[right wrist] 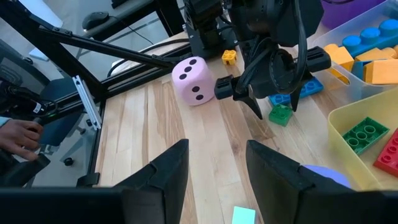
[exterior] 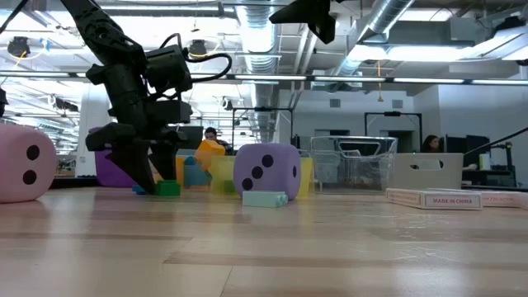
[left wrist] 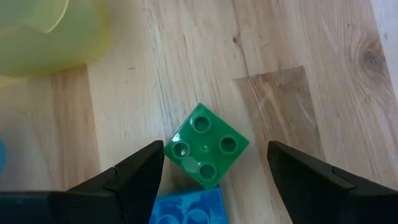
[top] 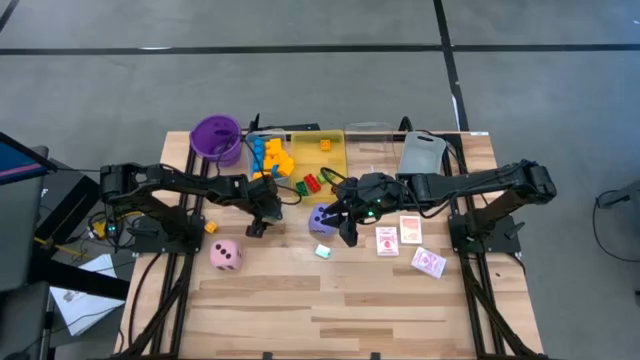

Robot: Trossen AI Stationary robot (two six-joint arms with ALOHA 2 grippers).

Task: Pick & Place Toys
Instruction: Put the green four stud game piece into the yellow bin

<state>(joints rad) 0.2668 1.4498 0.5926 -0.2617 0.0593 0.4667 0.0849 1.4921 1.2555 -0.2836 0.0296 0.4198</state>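
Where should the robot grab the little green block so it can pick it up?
Best from straight above, pinching two opposite flat sides of the green block. It lies flat with four studs up, so its sides are free, though a blue block sits close at one corner. The left end effector already hangs open over it, one finger on each side.

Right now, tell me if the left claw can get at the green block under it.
Probably yes: the left claw hangs open astride the green block; a blue block touches one edge.
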